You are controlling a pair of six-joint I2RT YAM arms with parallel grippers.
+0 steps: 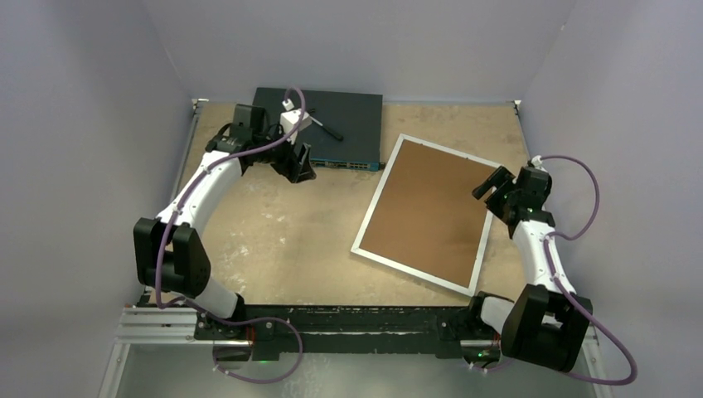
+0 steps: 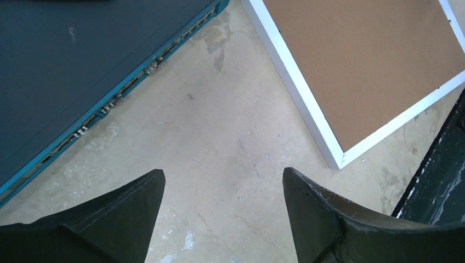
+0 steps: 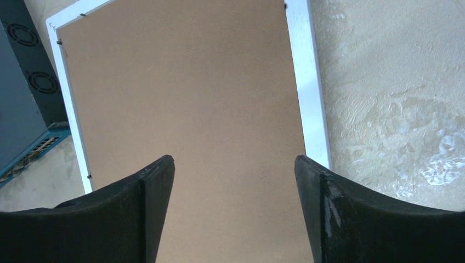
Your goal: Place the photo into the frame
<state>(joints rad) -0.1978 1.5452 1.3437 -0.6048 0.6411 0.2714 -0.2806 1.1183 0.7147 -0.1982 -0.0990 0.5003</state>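
The frame (image 1: 377,199) lies flat right of centre, its thin white border around a plain brown backing board (image 1: 427,211). The photo is not visible in any view. My right gripper (image 1: 489,184) is open and empty over the frame's right side. In the right wrist view its fingers (image 3: 234,164) straddle the board (image 3: 181,82) near the white border (image 3: 307,82). My left gripper (image 1: 300,170) is open and empty above bare table beside the switch box. In the left wrist view (image 2: 222,181) the frame's corner (image 2: 296,87) lies to the upper right.
A dark flat network switch box (image 1: 332,124) sits at the back centre with a small black-handled tool on top. It also shows in the left wrist view (image 2: 66,71) and the right wrist view (image 3: 16,109). Grey walls enclose the table.
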